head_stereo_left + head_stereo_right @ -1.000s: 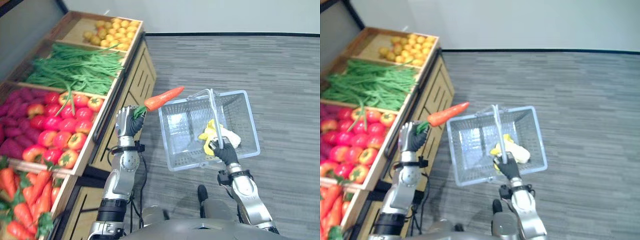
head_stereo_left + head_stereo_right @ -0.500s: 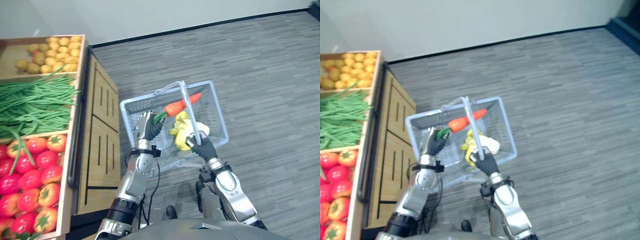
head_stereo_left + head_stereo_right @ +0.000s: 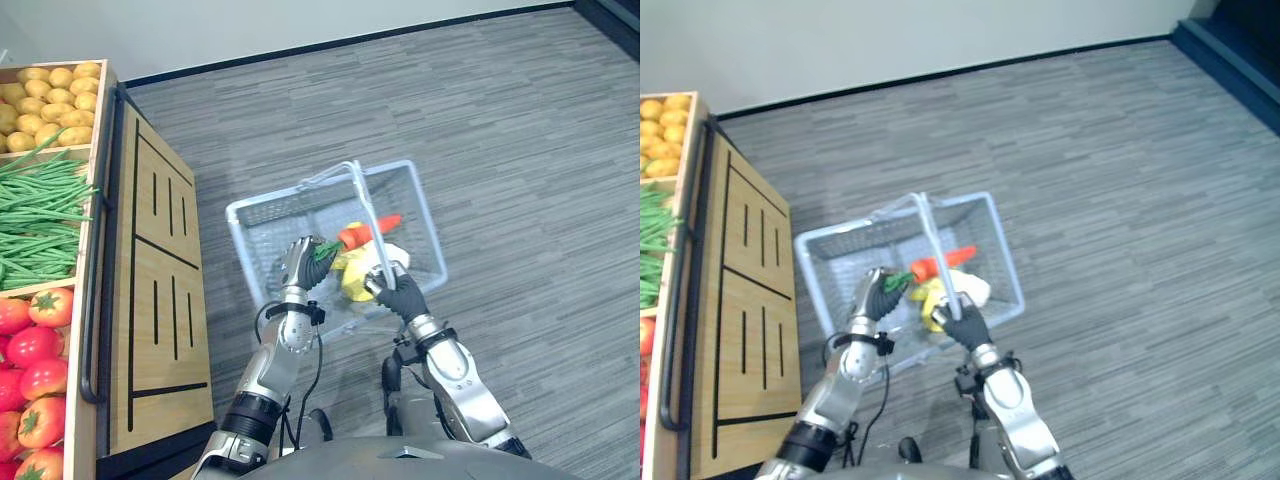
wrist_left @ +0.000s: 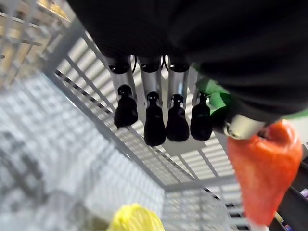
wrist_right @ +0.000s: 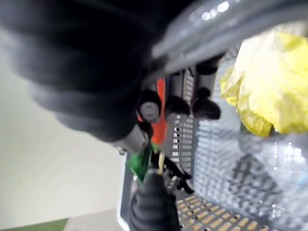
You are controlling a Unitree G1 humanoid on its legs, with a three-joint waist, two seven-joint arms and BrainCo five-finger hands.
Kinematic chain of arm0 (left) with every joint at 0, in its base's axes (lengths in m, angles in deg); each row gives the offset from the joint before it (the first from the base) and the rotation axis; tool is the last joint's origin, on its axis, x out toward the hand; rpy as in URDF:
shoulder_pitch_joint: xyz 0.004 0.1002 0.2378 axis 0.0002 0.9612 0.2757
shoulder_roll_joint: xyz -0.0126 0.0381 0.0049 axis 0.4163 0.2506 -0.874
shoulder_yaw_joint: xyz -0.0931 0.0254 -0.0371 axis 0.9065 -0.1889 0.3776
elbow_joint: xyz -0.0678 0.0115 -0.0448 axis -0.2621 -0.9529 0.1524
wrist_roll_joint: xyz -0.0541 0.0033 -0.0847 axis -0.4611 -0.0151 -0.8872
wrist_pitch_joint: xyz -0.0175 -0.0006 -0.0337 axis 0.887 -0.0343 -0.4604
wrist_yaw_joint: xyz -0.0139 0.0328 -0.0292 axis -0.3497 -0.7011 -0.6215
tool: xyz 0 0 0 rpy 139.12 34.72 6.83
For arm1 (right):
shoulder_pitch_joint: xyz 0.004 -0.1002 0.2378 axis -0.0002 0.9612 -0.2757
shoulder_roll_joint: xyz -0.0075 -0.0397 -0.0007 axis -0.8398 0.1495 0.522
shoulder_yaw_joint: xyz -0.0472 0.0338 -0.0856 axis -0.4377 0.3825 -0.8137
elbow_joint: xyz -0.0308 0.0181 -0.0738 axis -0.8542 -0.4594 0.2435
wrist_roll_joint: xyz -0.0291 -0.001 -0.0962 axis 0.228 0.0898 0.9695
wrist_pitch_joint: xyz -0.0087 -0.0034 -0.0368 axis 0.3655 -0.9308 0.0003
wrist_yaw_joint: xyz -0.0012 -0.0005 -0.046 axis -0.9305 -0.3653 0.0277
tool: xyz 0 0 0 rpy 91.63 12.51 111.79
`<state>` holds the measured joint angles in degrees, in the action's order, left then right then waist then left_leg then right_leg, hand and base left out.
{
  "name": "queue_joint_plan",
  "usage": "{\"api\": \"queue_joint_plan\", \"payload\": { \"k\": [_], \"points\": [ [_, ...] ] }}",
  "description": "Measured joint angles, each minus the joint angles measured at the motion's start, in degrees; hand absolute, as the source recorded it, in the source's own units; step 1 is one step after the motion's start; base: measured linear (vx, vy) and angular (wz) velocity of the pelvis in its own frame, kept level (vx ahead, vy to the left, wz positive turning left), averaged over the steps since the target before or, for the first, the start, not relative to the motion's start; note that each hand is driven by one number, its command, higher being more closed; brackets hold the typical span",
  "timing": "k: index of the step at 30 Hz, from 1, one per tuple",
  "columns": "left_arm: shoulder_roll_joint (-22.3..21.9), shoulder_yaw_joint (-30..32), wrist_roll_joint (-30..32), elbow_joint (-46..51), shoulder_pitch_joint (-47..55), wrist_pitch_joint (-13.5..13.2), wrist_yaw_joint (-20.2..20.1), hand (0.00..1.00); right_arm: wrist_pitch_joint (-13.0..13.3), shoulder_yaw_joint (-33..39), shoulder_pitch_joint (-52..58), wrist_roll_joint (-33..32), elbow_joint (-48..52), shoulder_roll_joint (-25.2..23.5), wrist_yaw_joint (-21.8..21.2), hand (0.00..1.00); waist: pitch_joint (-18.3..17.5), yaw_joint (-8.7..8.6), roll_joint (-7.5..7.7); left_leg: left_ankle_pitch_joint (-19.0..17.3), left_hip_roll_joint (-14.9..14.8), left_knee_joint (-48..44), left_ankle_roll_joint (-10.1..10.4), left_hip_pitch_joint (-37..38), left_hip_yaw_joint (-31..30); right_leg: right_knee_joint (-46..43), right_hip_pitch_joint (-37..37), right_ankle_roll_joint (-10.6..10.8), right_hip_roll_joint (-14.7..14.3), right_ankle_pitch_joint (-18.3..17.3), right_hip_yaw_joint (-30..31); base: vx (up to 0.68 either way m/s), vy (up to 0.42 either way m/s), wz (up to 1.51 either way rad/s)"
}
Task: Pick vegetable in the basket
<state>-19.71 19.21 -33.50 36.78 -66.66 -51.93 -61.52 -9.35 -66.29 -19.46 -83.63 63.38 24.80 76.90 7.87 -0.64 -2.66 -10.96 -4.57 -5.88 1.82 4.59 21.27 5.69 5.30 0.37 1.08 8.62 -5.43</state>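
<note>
A grey wire basket (image 3: 420, 215) hangs over the floor by its handle (image 3: 362, 200), and my right hand (image 3: 399, 297) is shut on that handle. My left hand (image 3: 298, 266) reaches over the basket's near left side and pinches the green top of an orange carrot (image 3: 366, 233). The carrot lies tilted above the basket's inside, crossing behind the handle. In the left wrist view the fingers (image 4: 155, 126) are curled beside the carrot (image 4: 266, 176). A yellow and white leafy vegetable (image 3: 354, 278) lies in the basket under the carrot.
A wooden produce stand (image 3: 155, 300) runs along the left, with potatoes (image 3: 45, 92), green beans (image 3: 40, 215) and tomatoes (image 3: 35, 350) in its bins. Grey carpet (image 3: 520, 150) spreads to the right and beyond the basket up to a pale wall.
The camera has swung away from the stand. My left hand has brought the carrot from beside the stand to over the basket and lowered it toward the inside. The right hand keeps hold of the handle.
</note>
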Motion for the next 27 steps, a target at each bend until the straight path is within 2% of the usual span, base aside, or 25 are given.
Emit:
{"api": "queue_joint_plan", "payload": {
  "k": [3, 5, 8, 14, 17, 21, 23, 27],
  "points": [
    [-0.35, 0.35, -1.53, 2.74, 1.31, -0.02, -0.07, 0.0, -0.51, 8.21, 2.3, 1.91, -1.92, -2.11, 2.19, 1.0, -0.4, 0.05, -0.37, 0.2, 0.33, 0.15, -0.35, 0.6, -0.51, 0.29, -0.73, 0.18, 0.35, 0.12, -0.21, -0.06, 0.033, 0.06],
    [-0.19, 1.85, -3.44, 4.62, 2.5, -0.05, -0.26, 0.0, -1.54, 16.13, 2.43, 3.14, -4.45, -3.66, 5.69, 1.0, -0.63, -0.02, -0.67, 0.46, 0.73, 0.73, -0.78, 0.64, -1.14, 0.31, -0.73, 0.18, 0.74, 0.23, -0.56, -0.08, 0.014, 0.1],
    [0.3, 2.74, -5.68, 7.8, 4.51, -0.29, -0.67, 0.0, -2.99, 23.69, 2.75, 3.86, -7.56, -4.28, 8.78, 1.0, -1.15, 0.05, -1.08, 0.65, 0.99, 0.71, -1.03, 0.61, -1.48, 0.32, -0.92, 0.38, 1.12, 0.11, -1.05, -0.06, 0.011, 0.08],
    [0.87, 4.49, -7.62, 10.16, 5.17, -2.19, -1.56, 0.0, -4.15, 31.3, 3.14, 4.13, -13.27, -4.75, 11.15, 1.0, -1.63, 0.08, -1.23, 0.69, 0.85, -0.19, -0.97, 0.4, -1.94, 0.32, -1.3, 0.36, 1.49, 0.09, -1.49, -0.04, 0.004, 0.04],
    [0.73, 9.1, -10.99, 9.28, 5.5, -2.53, -1.22, 0.0, -4.88, 36.82, 3.17, 5.59, -16.34, -5.62, 13.06, 1.0, -1.85, -0.03, -1.27, 0.7, 0.78, -0.08, -0.8, 0.39, -2.48, 0.32, -1.48, 0.21, 1.48, 0.11, -1.69, -0.02, -0.004, 0.04],
    [2.59, 16.38, -13.28, -2.06, 5.5, -1.03, -1.08, 0.0, -5.58, 40.26, 2.03, 6.12, -22.8, -5.25, 14.78, 1.0, -2.06, -0.32, -1.04, 0.89, 0.68, 0.87, -0.29, 1.23, -2.76, 0.33, -1.99, 0.17, 1.37, -0.05, -2.07, -0.01, 0.0, 0.03],
    [3.45, 20.19, -15.01, -11.39, 5.58, 0.48, -1.11, 0.0, -6.09, 40.67, 1.63, 7.04, -26.31, -4.85, 14.91, 1.0, -2.02, -0.42, -0.98, 0.84, 0.53, 0.89, -0.19, 1.55, -2.72, 0.34, -2.23, 0.04, 1.24, -0.18, -2.07, 0.0, 0.0, 0.0],
    [4.73, 25.02, -18.76, -27.53, 5.6, 1.77, -1.24, 0.0, -6.8, 40.58, 0.36, 8.92, -31.28, -3.76, 14.74, 1.0, -1.9, -0.56, -0.79, 0.71, 0.41, 1.56, 0.16, 2.87, -2.38, 0.34, -3.04, -0.15, 1.02, -0.55, -2.04, 0.01, 0.011, -0.02]
  ]
}}
